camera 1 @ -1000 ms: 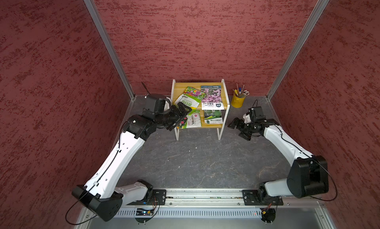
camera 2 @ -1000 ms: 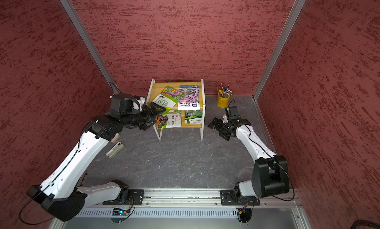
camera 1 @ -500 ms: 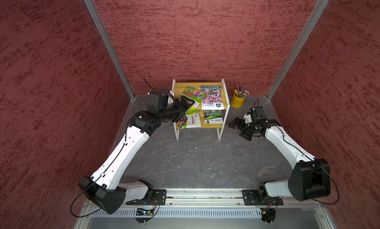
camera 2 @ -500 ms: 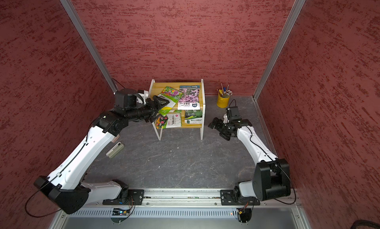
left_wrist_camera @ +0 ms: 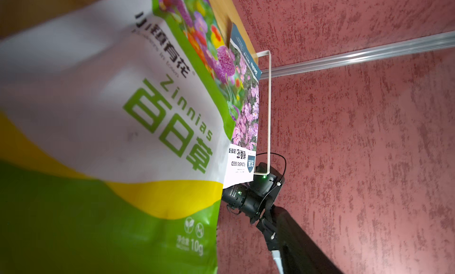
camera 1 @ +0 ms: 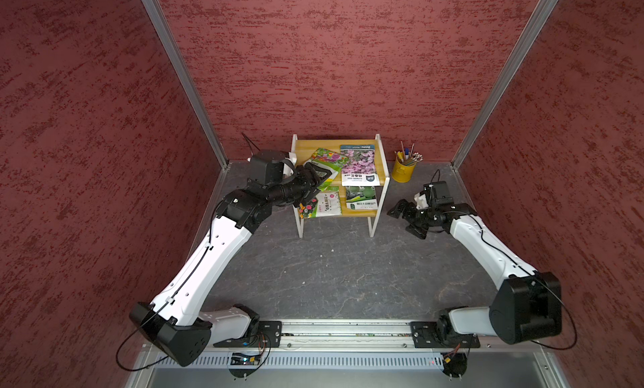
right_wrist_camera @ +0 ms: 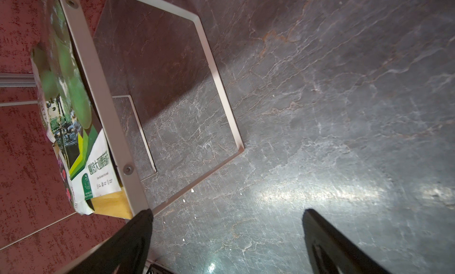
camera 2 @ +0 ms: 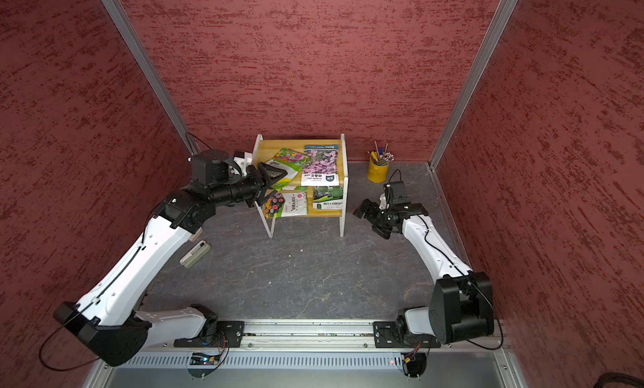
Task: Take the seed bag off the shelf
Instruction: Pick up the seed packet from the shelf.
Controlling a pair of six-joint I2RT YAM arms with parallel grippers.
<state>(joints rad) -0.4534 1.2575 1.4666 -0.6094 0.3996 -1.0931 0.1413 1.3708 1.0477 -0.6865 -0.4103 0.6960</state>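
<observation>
Showing, in both top views, the shelf standing against the back wall on the dark stone-patterned table. Showing the seed bag, green and white, lying tilted on the left half of the top board, just beside a pink-flower bag. Filling most of the left wrist view with that seed bag, reading Zinnias. Depicting the left gripper at the shelf's left end, holding its jaws apart, laying one finger over the bag's near left corner and hanging the other lower, by the white frame; not revealing whether either is pressing the bag. Occupying the lower board: a flower bag and a green bag. Depicting the right gripper hovering low over the table just right of the shelf, spreading its jaws wide, gripping nothing. Marking a yellow pencil cup near the shelf's right rear, and a small pale case lying on the table beside the left arm.
</observation>
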